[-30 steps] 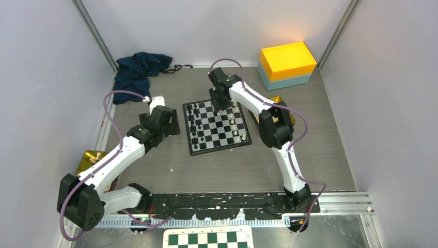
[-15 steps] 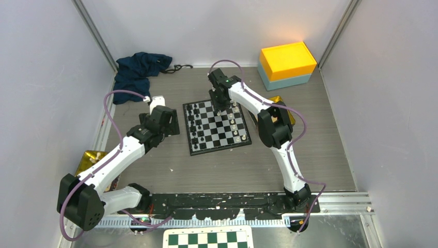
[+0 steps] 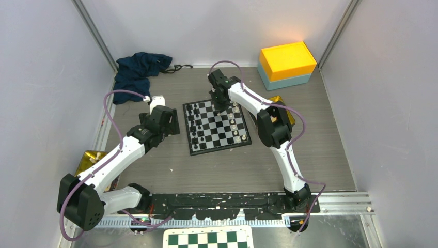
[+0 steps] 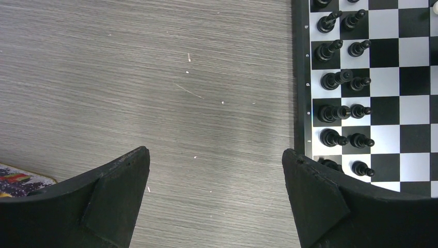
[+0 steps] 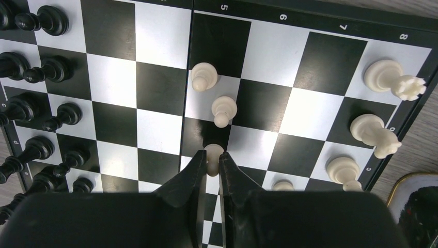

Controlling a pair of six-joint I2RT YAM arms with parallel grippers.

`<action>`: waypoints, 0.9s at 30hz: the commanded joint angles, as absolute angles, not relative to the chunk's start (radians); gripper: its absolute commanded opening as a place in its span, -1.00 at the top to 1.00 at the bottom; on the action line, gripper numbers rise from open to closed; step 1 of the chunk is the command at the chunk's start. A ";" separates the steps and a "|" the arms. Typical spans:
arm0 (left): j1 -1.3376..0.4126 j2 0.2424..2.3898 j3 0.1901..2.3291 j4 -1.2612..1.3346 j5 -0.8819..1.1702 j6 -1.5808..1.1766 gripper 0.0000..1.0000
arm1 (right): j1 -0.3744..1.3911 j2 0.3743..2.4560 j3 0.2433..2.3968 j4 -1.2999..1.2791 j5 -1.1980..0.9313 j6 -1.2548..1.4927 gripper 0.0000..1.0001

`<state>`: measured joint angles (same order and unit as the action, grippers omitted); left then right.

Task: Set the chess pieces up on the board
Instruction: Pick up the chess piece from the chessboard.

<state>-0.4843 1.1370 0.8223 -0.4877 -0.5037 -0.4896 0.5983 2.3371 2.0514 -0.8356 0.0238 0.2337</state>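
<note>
The small black-and-white board (image 3: 217, 126) lies mid-table. Black chess pieces (image 4: 341, 80) stand in two files along its left side. Cream pieces (image 5: 385, 77) stand along the right edge, and two cream pawns (image 5: 223, 110) stand loose near the far middle. My right gripper (image 5: 211, 157) hangs over the board's far part, shut on a third cream pawn (image 5: 213, 153) by its head. My left gripper (image 4: 216, 170) is open over bare table just left of the board, nothing between its fingers.
A yellow-and-blue box (image 3: 286, 64) sits at the back right, a dark blue cloth (image 3: 139, 70) at the back left. Gold-rimmed trays lie right of the board (image 3: 281, 103) and at the left edge (image 3: 90, 160). A green-and-white checkered panel (image 3: 209, 238) lies in front of the arm bases.
My right gripper's fingers have closed in on the cream pawn. The left arm has not moved.
</note>
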 commanded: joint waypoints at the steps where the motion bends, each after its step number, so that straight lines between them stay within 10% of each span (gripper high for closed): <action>1: -0.481 1.120 0.830 -0.442 -0.525 -0.487 -0.99 | 0.600 2.318 2.058 -0.811 0.029 0.215 0.71; 27: -0.481 1.120 0.836 -0.450 -0.511 -0.495 -0.99 | 0.540 2.213 1.963 -0.792 0.106 0.234 0.87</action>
